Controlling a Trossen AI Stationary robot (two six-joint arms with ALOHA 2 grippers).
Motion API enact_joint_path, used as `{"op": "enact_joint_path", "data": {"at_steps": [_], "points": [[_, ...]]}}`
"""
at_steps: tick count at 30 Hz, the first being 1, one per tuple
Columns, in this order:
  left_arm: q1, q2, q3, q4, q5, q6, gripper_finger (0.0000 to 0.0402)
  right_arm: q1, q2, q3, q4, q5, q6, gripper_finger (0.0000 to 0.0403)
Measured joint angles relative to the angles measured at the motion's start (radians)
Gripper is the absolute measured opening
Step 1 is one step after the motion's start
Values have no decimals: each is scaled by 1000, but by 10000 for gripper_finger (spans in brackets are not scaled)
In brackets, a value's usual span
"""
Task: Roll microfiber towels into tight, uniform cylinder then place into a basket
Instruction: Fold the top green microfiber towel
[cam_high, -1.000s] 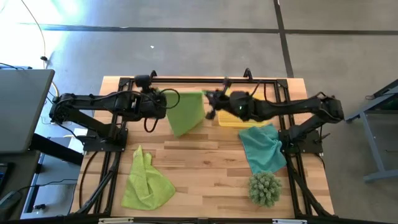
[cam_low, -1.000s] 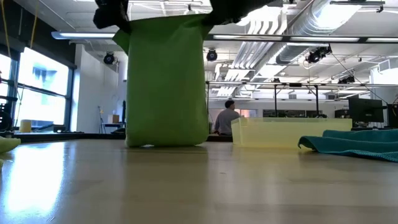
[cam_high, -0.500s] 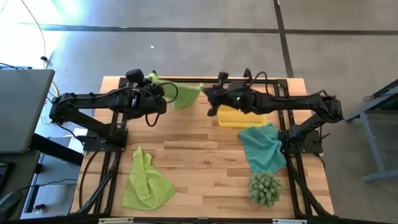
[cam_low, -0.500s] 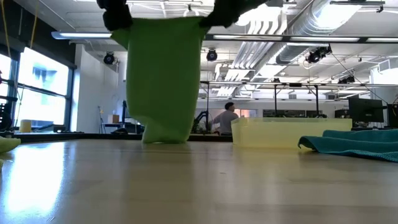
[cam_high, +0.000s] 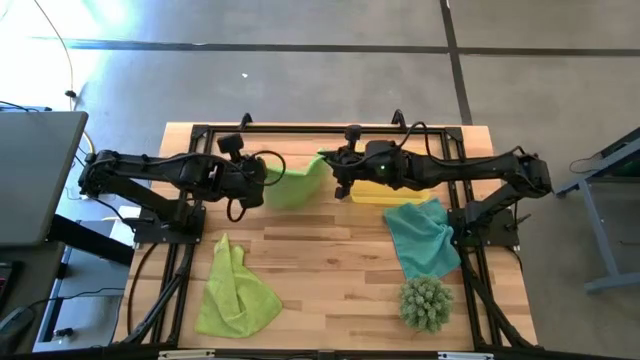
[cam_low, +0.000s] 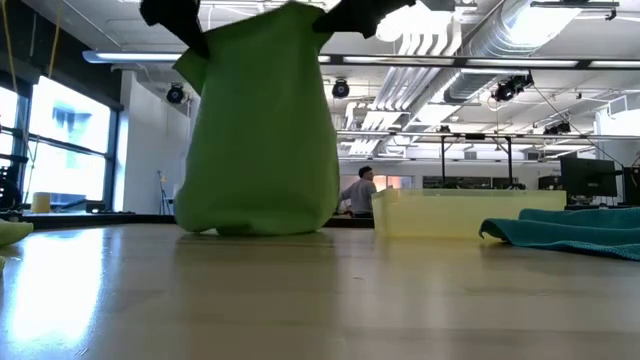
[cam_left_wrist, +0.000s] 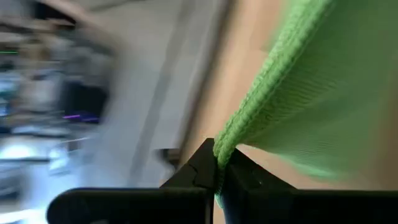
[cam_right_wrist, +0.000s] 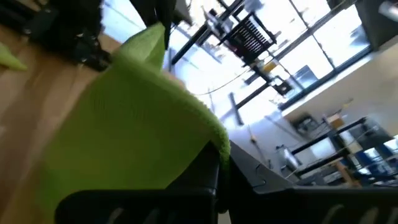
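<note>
Since half a second ago the lime-green towel (cam_high: 293, 185) has come back down: its lower edge, then lifted off the wood, now rests on the table (cam_high: 330, 260) again, and the cloth bellies wider.

From above, the left gripper (cam_high: 262, 172) and the right gripper (cam_high: 334, 166) each hold an upper corner of that towel just left of the yellow basket (cam_high: 392, 193). The teal towel (cam_high: 424, 240) lies just in front of the basket; a second lime-green towel (cam_high: 235, 292) lies well to the basket's front-left, crumpled.

At table height, the held towel hangs as a sagging sheet left of the basket (cam_low: 430, 212), its hem touching the wood.

The left wrist view shows its fingers pressed together on the towel's hem (cam_left_wrist: 249, 118); the right wrist view shows the same pinch on the other corner (cam_right_wrist: 214, 140).

The step looks like spreading the towel flat before rolling; none sits in the basket yet. Next, both grippers probably need to lower and draw the cloth out evenly, avoiding folds.
</note>
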Motion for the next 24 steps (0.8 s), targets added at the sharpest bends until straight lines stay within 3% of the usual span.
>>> {"op": "enact_joint_path", "data": {"at_steps": [4,6,13,16,20,22,24], "points": [[34,0,0,5,-331,61,0,-53,17,0,107,2,-105,0],[60,0,0,22,-449,99,0,-88,35,0,197,-16,-180,0],[163,0,0,139,-693,293,0,-194,74,1,477,-107,-337,0],[187,1,0,211,-683,340,0,-207,70,12,441,-107,-285,0],[162,0,0,225,-604,229,0,-173,65,41,196,-105,-201,0],[124,0,-1,189,-459,103,0,-141,67,36,29,-107,-105,0],[76,-1,-7,122,-225,-47,0,-108,69,22,-101,-108,32,0]]}}
